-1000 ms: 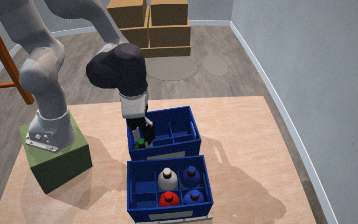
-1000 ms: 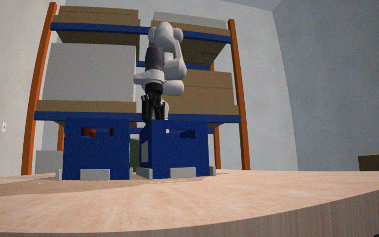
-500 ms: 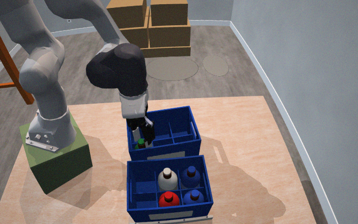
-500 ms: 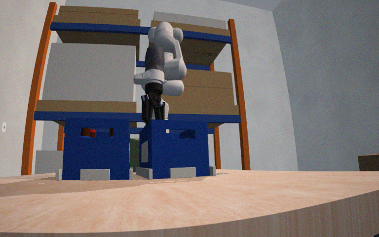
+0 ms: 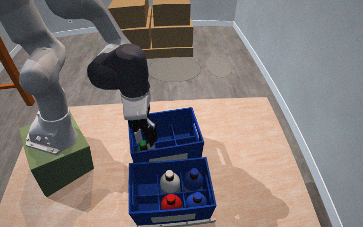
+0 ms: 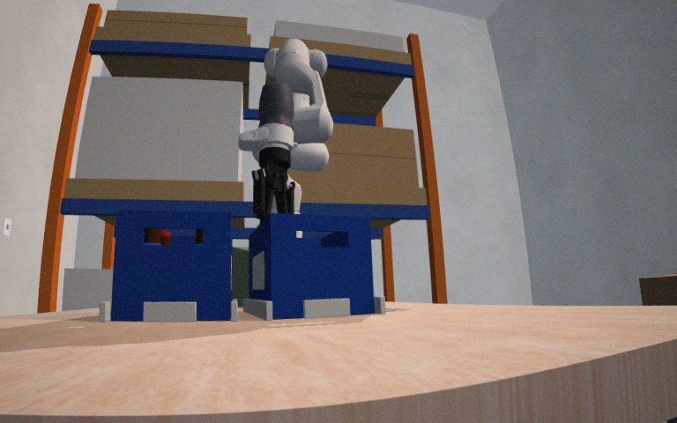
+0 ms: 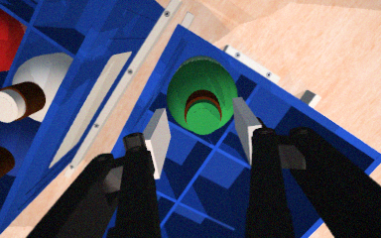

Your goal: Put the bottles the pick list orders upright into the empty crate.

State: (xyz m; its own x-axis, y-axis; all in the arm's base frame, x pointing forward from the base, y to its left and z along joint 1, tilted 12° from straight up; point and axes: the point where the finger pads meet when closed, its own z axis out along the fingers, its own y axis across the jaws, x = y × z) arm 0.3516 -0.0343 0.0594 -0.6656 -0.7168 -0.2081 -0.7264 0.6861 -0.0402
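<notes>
No readable text, numbers or brand marks anywhere: grey plates on blue crates [image 5: 168, 157] blank, cardboard boxes [image 5: 171, 12] unmarked, bottle labels plain colour only.

Green bottle [image 5: 142, 145] mostly hidden behind pincer [image 5: 145, 137], pick list not visible, near crate [image 5: 171, 215] cropped at bottom

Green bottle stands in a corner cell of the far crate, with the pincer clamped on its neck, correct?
Not quite. The green bottle does stand in that crate's corner cell, but the wrist view shows the pincer open, pads clear of the neck.
</notes>
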